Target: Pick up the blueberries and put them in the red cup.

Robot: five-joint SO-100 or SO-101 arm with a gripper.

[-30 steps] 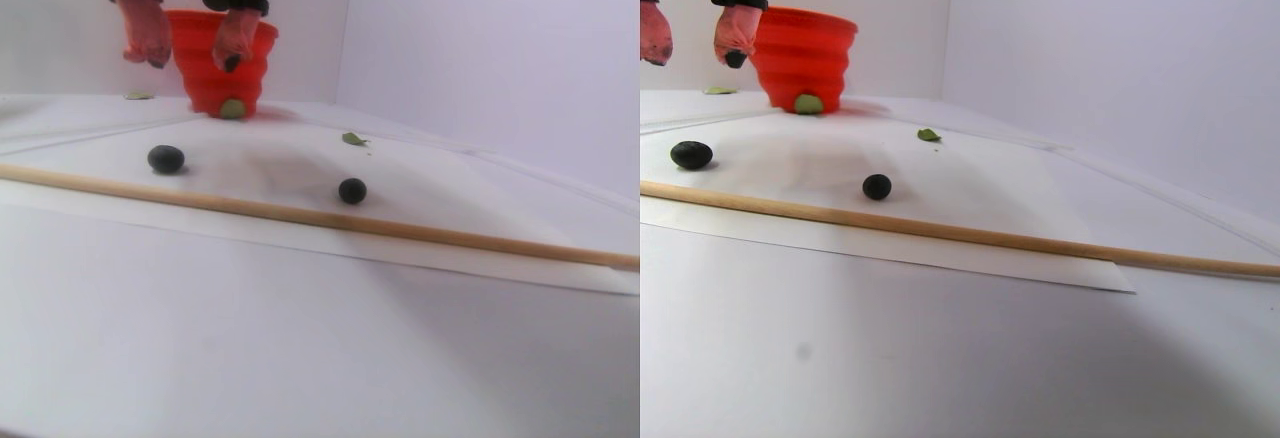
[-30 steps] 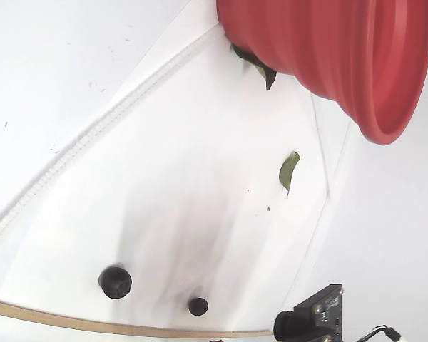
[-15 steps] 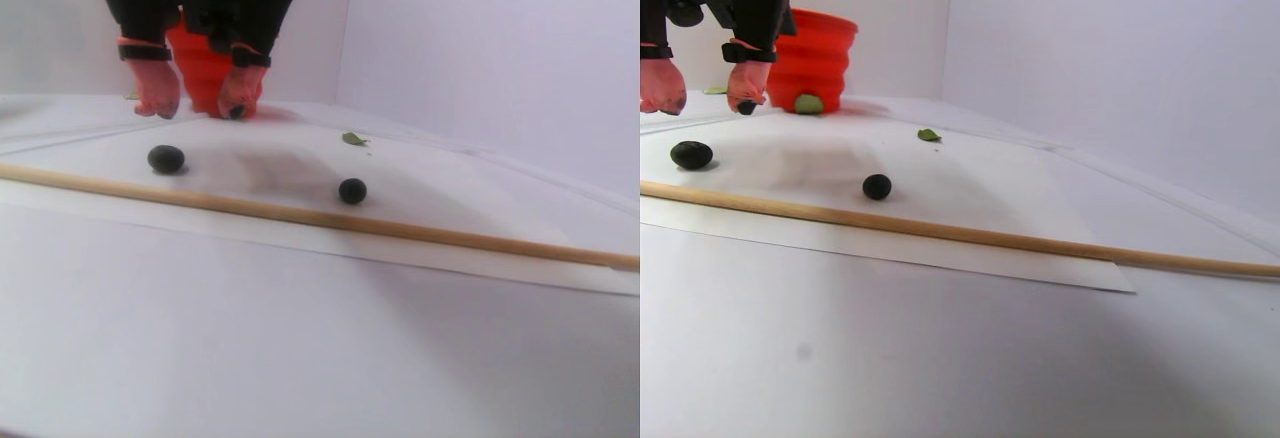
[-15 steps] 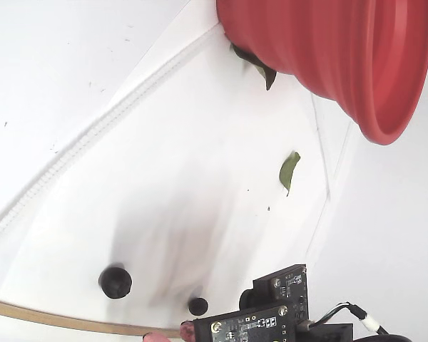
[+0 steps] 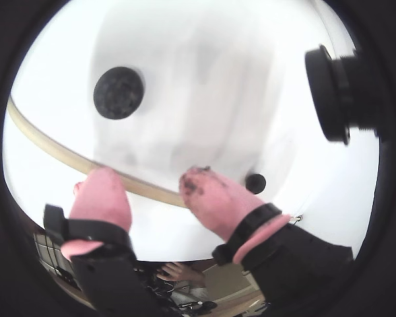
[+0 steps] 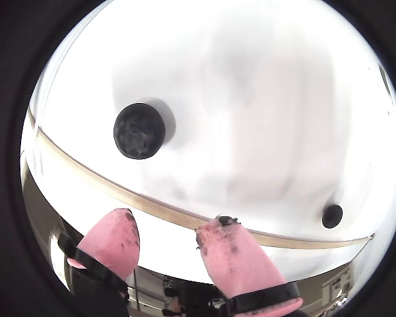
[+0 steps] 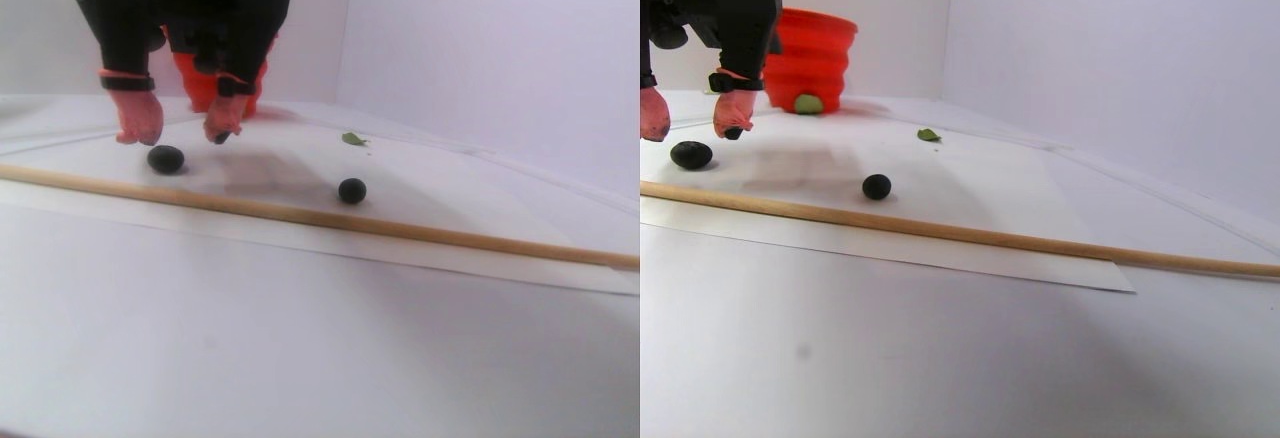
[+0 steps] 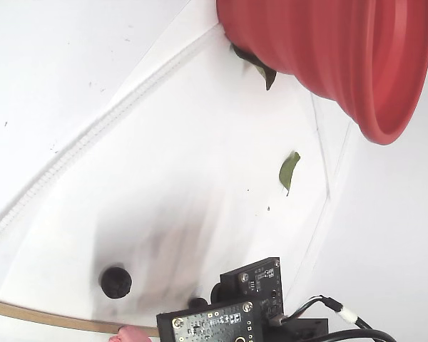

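Two blueberries lie on the white sheet. The larger blueberry [image 7: 165, 159] [image 5: 119, 92] [image 6: 139, 131] [image 8: 115, 282] is at the left, and a smaller blueberry [image 7: 351, 191] [image 5: 255, 183] [image 6: 332, 215] sits further right. My gripper [image 7: 180, 139] [image 5: 148, 178] [image 6: 171, 224] hangs open just above the table, its pink fingertips [image 6: 221, 228] spread short of the larger berry with nothing between them. One tip carries dark smudges. The red cup [image 7: 815, 53] [image 8: 328, 50] stands behind, partly hidden by the arm in the left half of the stereo pair view.
A long wooden dowel [image 7: 320, 220] [image 6: 152, 205] runs across the sheet in front of the berries. A green leaf [image 7: 353, 139] [image 8: 289, 171] lies to the right and another leaf [image 7: 808, 104] rests against the cup's base. White walls close the back and right.
The gripper has come down from beside the cup's side to just over the table, ending near the larger blueberry. It stayed open; the berries have not moved.
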